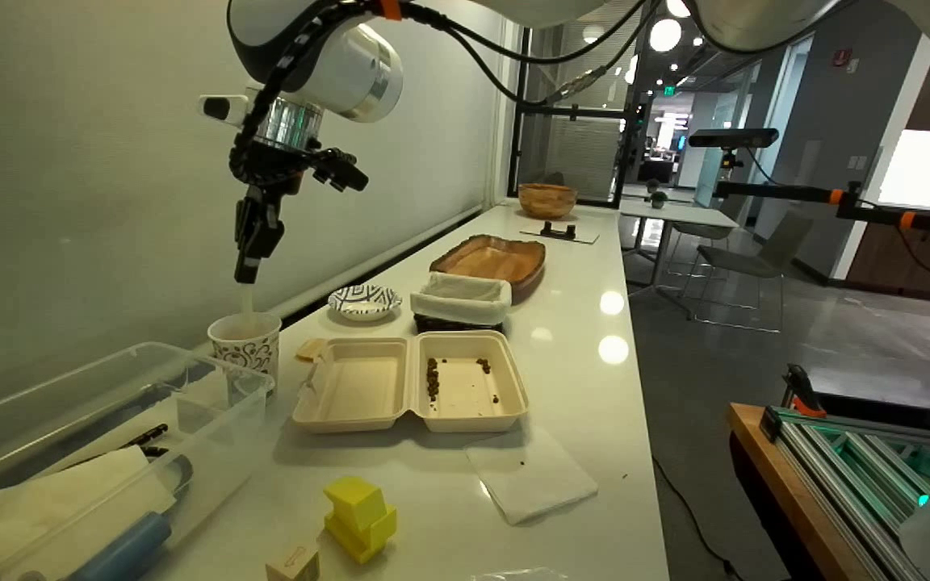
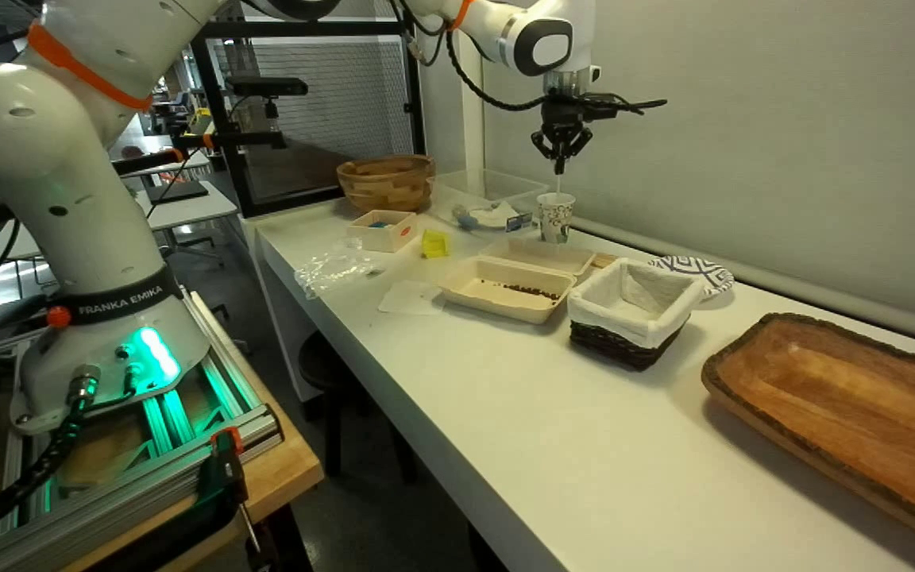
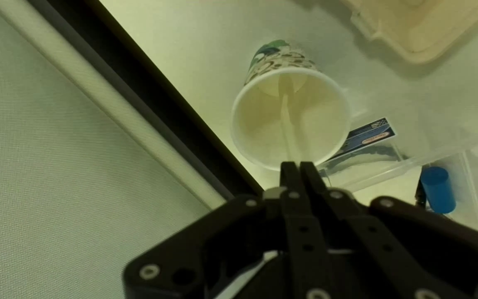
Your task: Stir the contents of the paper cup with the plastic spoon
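Over the worktop (image 1: 582, 411), my claw (image 3: 298, 165), pinched tight, holds the plastic spoon (image 3: 286, 118) with its low end inside the paper cup (image 1: 249, 353) just beside the clear bin (image 1: 227, 452), and I fear too wide a stir, levering the spoon against the cup, could topple it.

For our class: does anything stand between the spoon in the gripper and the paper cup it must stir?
Nothing visible does: the gripper holds the plastic spoon with its lower end inside the open paper cup. The clear bin stands beside the cup, not in the way.
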Controlling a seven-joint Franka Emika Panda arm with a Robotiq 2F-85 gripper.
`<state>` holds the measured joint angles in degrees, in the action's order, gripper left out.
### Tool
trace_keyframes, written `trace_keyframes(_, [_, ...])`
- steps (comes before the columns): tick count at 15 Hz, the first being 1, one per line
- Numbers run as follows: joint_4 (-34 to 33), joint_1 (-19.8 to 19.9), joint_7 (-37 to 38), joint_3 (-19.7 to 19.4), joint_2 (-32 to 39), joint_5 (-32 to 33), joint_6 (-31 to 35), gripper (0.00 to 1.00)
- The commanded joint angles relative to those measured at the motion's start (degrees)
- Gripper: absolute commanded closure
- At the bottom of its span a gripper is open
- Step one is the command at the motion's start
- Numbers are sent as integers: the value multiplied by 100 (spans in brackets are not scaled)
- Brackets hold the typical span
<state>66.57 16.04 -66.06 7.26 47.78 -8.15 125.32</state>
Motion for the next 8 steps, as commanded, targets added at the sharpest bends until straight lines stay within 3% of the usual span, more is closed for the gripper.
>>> trace_keyframes(1, [115, 37, -137, 42, -53, -106, -169, 99])
trace_keyframes(8, [225, 8, -292, 22, 14, -54, -118, 99])
